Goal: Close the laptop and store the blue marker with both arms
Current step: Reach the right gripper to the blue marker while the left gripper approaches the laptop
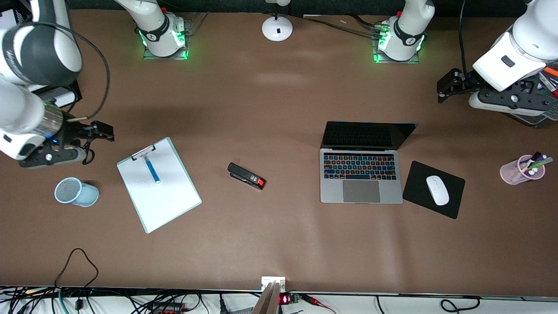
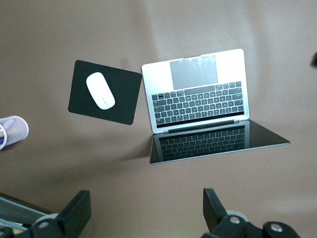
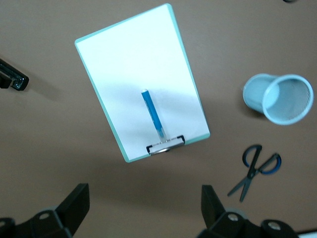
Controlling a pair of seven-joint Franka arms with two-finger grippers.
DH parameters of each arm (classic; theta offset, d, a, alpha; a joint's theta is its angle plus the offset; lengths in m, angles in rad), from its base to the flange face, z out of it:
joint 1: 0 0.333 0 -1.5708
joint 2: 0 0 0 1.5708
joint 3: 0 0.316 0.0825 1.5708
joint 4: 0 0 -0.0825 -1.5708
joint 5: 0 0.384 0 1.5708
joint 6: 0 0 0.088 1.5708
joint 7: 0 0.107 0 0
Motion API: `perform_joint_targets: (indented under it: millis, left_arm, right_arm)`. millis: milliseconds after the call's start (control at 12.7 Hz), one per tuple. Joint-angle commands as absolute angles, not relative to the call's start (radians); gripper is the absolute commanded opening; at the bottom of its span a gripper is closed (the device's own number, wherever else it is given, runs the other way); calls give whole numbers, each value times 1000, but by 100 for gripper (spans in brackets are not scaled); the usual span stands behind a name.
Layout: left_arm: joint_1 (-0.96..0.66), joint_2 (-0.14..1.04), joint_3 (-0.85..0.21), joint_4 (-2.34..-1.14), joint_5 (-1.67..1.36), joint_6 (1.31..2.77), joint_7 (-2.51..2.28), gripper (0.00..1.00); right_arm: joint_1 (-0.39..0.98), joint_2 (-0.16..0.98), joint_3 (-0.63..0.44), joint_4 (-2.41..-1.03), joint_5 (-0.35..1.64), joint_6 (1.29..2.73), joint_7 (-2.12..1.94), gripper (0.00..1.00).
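The laptop (image 1: 361, 174) stands open on the table, its dark screen tilted back; it also shows in the left wrist view (image 2: 198, 94). The blue marker (image 1: 152, 169) lies on a white clipboard (image 1: 165, 196), just below the clip; it also shows in the right wrist view (image 3: 152, 113). My left gripper (image 1: 442, 89) is open and empty over bare table at the left arm's end; its own view shows it (image 2: 147, 208) well apart from the laptop. My right gripper (image 1: 107, 132) is open and empty over bare table beside the clipboard's (image 3: 124, 64) clip end, as its own view (image 3: 145, 206) shows.
A black stapler (image 1: 246, 175) lies between clipboard and laptop. A white mouse (image 1: 437, 190) sits on a black mouse pad (image 1: 418, 183) beside the laptop. A pink pen cup (image 1: 521, 171) stands at the left arm's end. A blue mesh cup (image 1: 76, 192) stands upright; scissors (image 3: 255, 168) lie beside it.
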State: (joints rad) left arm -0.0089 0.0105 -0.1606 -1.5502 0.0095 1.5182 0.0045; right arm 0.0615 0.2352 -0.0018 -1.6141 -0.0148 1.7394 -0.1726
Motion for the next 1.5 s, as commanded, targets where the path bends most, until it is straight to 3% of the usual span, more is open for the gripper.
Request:
perform_joint_targets:
  millis: [0, 79, 236, 394, 552, 946, 1103, 1419]
  left_arm:
    - [2, 46, -163, -1511, 14, 1471, 115, 47]
    - [-2, 55, -163, -1511, 14, 1439, 124, 27]
    - [-8, 67, -163, -1512, 14, 1427, 115, 0]
    - [-8, 77, -163, -1517, 12, 1425, 118, 0]
    - [-9, 94, -163, -1528, -46, 1425, 92, 0]
    - [-20, 112, -230, -1592, -210, 1416, -197, 0]
    - [-20, 77, -288, -1670, -209, 1449, -264, 0]
    - [-14, -69, -402, -1955, -207, 1650, -342, 0]
  right_arm:
    - [61, 248, -3, -1634, -11, 1790, -225, 100]
    - [61, 244, -3, -1670, -11, 1848, -225, 100]
    - [63, 251, -3, -1709, -11, 1905, -282, 100]
    - [57, 264, -3, -1776, -11, 2013, -366, 100]
    - [57, 279, -3, -1857, -11, 2130, -434, 88]
    - [95, 374, -2, -1871, -11, 2227, -511, 71]
    - [95, 412, 11, -1870, -12, 2258, -552, 66]
    - [94, 504, 18, -1861, -14, 2351, -678, 66]
